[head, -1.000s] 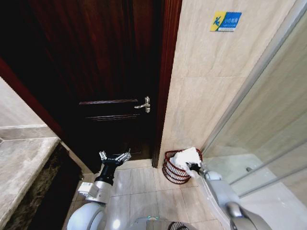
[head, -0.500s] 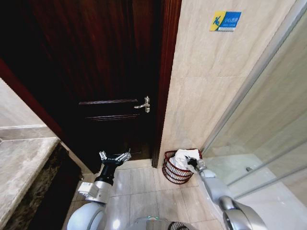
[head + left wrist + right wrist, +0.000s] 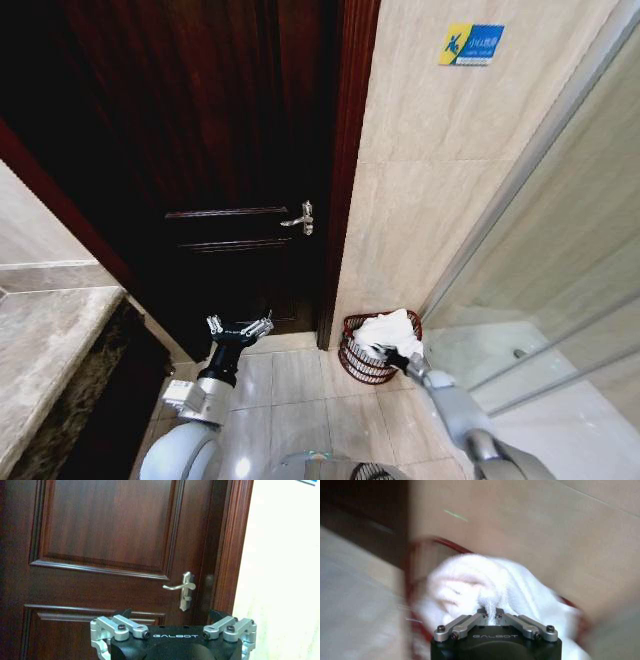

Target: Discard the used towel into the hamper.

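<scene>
In the head view, the hamper [image 3: 368, 352] is seen on the tiled floor, set against the beige wall just beside the dark wooden door [image 3: 240, 150]. A white towel [image 3: 388, 332] is heaped in and above the hamper's mouth, with part of it spilling over the rim on the side away from the door. The right gripper [image 3: 401, 358] is held at that same far side of the hamper, close against the rim and touching the towel. The left gripper [image 3: 239, 328] is parked well apart from the hamper, on its door side, pointed at the door's lower panel with its fingers spread and nothing between them.

In the left wrist view, the left gripper [image 3: 172, 621] is shown with its jaws wide apart and empty, faced toward the door handle [image 3: 183, 590].

In the right wrist view, the right gripper [image 3: 492, 616] is seen with its fingers pinched together on a fold of the towel [image 3: 470, 588], which is bunched over the red rim of the hamper [image 3: 432, 542].

The step in hand is judged to be the placing of the towel into the hamper, with release not yet made. For the next move, an opening of the right fingers over the hamper's mouth would be called for, so that the towel falls inside rather than over the rim.
</scene>
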